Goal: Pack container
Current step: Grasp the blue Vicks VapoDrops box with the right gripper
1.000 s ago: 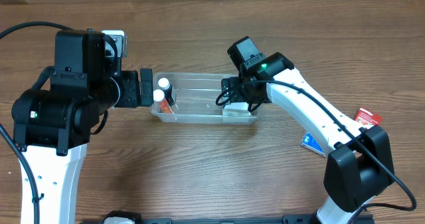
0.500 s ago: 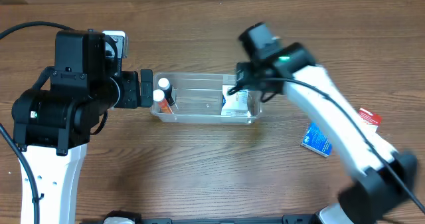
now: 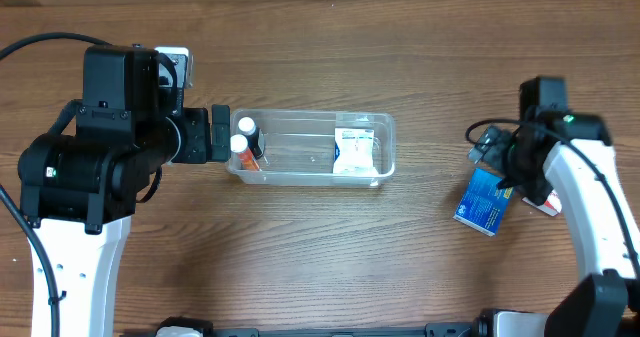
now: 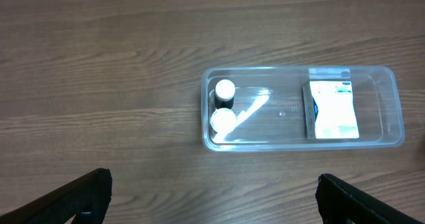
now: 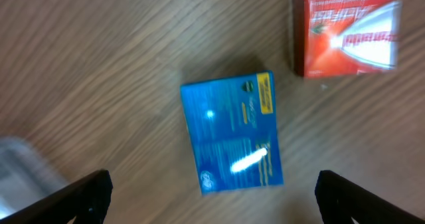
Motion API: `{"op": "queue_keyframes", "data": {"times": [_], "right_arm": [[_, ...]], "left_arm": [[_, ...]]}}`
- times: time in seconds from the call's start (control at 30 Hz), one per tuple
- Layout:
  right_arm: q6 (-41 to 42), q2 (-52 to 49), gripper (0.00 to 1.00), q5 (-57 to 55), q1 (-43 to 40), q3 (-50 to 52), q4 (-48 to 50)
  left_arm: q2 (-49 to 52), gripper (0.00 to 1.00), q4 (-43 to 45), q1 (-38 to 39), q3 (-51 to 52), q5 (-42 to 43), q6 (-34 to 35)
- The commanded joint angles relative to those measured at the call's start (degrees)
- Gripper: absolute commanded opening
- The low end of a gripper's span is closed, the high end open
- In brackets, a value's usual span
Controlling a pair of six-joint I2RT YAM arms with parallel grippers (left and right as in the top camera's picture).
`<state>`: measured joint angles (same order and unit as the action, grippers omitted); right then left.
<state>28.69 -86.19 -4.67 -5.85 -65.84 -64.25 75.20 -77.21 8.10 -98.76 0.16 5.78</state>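
We see one clear rectangular plastic container (image 3: 295, 152) at the centre of the wooden table (image 3: 320, 257). It holds two white-capped bottles (image 3: 240, 145) at its 9 o'clock end and one white flat box (image 3: 355, 152) toward its 3 o'clock end. Well apart, at the table's 3 o'clock, one blue cardboard box (image 3: 483, 199) and one red box (image 5: 348, 28) lie just beside each other. Our left gripper (image 4: 212, 194) and right gripper (image 5: 212, 194) are both spread wide and empty, and the right hovers above the blue box.
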Motion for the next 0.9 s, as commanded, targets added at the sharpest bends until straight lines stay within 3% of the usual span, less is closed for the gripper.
{"op": "queue_keyframes", "data": {"times": [0.0,0.27,0.6,0.77,0.87], "right_arm": [[-3.1,-0.2,1.00,0.3,-1.1,7.7,7.3],[-11.5,-3.3,1.00,4.3,-1.8,15.3,17.9],[-12.4,-9.0,0.99,4.4,-1.8,15.3,19.0],[-12.4,-9.0,0.80,4.4,-1.8,15.3,18.6],[-12.2,-9.0,0.73,4.4,-1.8,15.2,18.6]], "left_arm": [[0.3,1.00,0.0,-0.4,-0.2,-0.7,-0.7],[0.3,1.00,0.1,-0.4,-0.2,-0.7,-0.7],[0.4,1.00,0.1,-0.4,-0.2,-0.8,-0.7],[0.4,1.00,0.1,-0.4,-0.2,-0.7,-0.7],[0.4,1.00,0.0,-0.4,-0.2,-0.7,-0.7]]}}
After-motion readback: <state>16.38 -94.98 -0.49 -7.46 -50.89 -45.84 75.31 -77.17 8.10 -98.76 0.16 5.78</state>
